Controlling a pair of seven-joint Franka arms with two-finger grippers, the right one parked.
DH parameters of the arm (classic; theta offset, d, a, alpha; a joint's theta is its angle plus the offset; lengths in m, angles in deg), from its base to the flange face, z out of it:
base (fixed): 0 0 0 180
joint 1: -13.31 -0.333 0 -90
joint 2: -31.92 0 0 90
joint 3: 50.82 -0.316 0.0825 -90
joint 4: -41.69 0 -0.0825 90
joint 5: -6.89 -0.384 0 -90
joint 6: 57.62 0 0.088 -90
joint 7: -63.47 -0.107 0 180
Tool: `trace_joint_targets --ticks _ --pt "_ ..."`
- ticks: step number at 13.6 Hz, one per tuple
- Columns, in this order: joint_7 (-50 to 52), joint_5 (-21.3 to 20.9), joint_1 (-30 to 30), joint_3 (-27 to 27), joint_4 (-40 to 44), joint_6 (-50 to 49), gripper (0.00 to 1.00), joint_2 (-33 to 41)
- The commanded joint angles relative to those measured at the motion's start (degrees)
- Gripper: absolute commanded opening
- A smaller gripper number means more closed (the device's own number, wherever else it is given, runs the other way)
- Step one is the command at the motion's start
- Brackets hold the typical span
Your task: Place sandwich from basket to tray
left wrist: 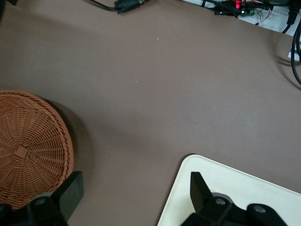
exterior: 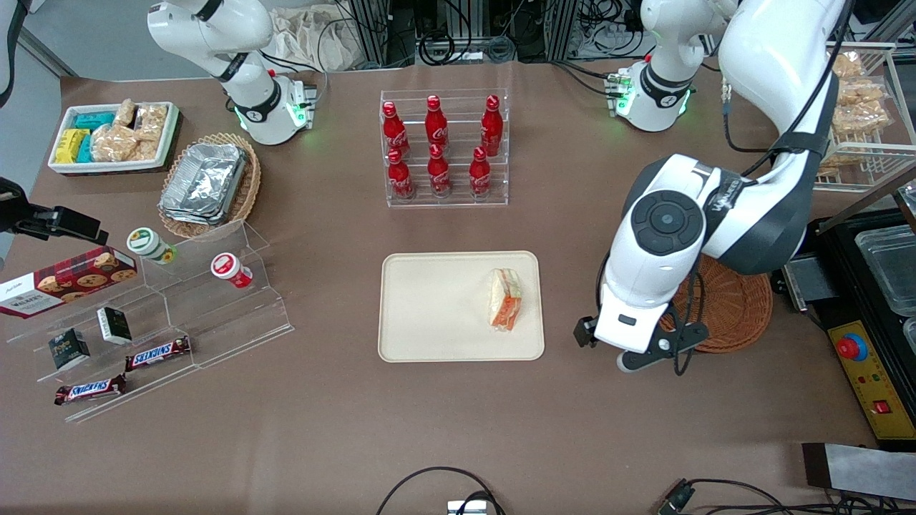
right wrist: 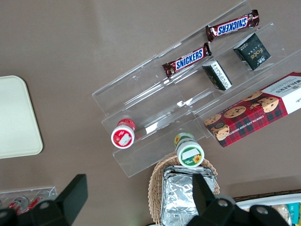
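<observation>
sandwich (exterior: 504, 298) on tray (exterior: 429, 307), gripper (left wrist: 134, 195) apart

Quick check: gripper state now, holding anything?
Gripper: open, holding nothing, over bare table between the basket and the tray. The sandwich lies on the tray.

Probably a robot lab, mock shop table (exterior: 329, 429) (cables (exterior: 458, 43), emergency stop (exterior: 851, 348))
</observation>
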Motion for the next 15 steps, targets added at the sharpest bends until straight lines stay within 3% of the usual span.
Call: trace_joint_targets --ticks 1,7,15 --pt "-3.47 2.91 -2.32 -0.19 -1.01 -1.40 1.00 3.46" --pt "-24.03 15.74 -2.51 -12.57 -6.19 -3.77 1.00 13.65" --pt "-41.35 21.37 -2.50 -20.84 -9.98 -11.93 1.00 24.20"
